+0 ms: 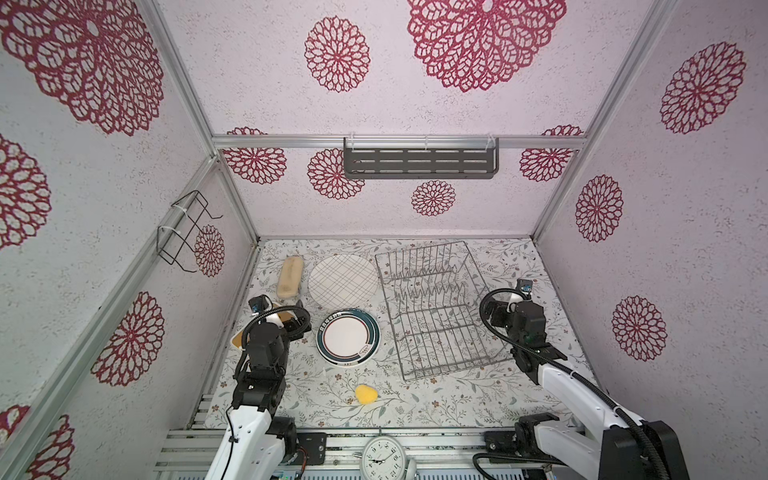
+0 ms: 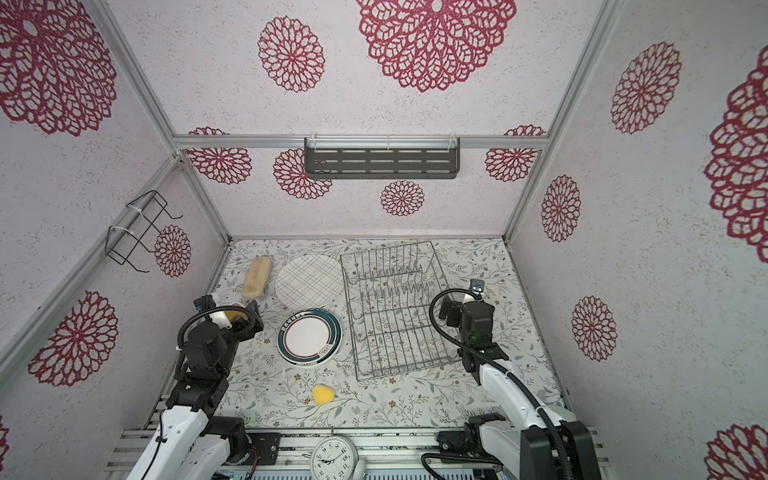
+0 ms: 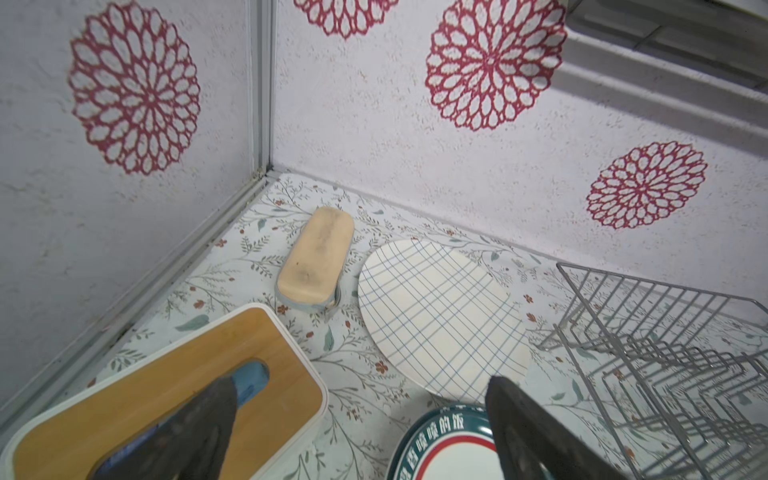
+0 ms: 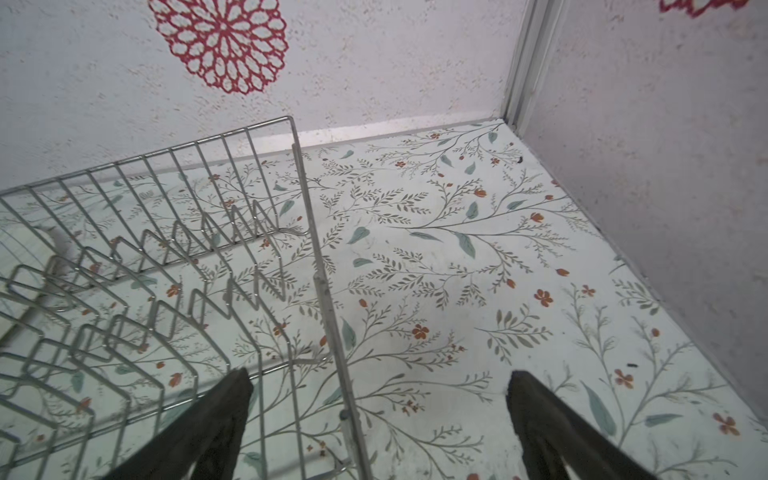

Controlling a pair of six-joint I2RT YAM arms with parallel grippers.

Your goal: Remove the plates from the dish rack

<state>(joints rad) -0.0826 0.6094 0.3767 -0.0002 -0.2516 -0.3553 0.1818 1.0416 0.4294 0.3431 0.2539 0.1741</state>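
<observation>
I think the job is done, or very nearly. The dish rack (image 1: 432,316) has no plates in it that I can see, only bare wires and empty prongs. Closest to me, well in front of the dish rack and off the bench (image 1: 415,409), stands a round clock (image 1: 383,457), which is not a plate. A little yellow sponge (image 1: 366,394) lies on the bench in front of the rack's near left corner. Next come my two claws. The left claw (image 3: 360,384) is spread wide and holds nothing. It hangs to the left of the dish rack, over a box with a wooden lid (image 3: 166,374) and the edge of the green-rimmed plates (image 1: 348,338). The right claw (image 4: 379,376) is wide open and empty too. It sits over the rack's right rim, with one finger above the wires and one above the bare bench. The green-rimmed plates lie flat in a pile just left of the dish rack, and I cannot tell how many are in the pile. Further back, by the rack's far left corner, the big plate with grid lines (image 1: 344,279) lies flat. A tan soft case (image 1: 289,276) lies left of that. Far behind the rack, a dark shelf (image 1: 419,163) hangs on the back wall. A black wire holder (image 1: 183,232) hangs on the left wall. Nothing blocks my way, but the box is close under the left claw, so I would lift up before I move.
</observation>
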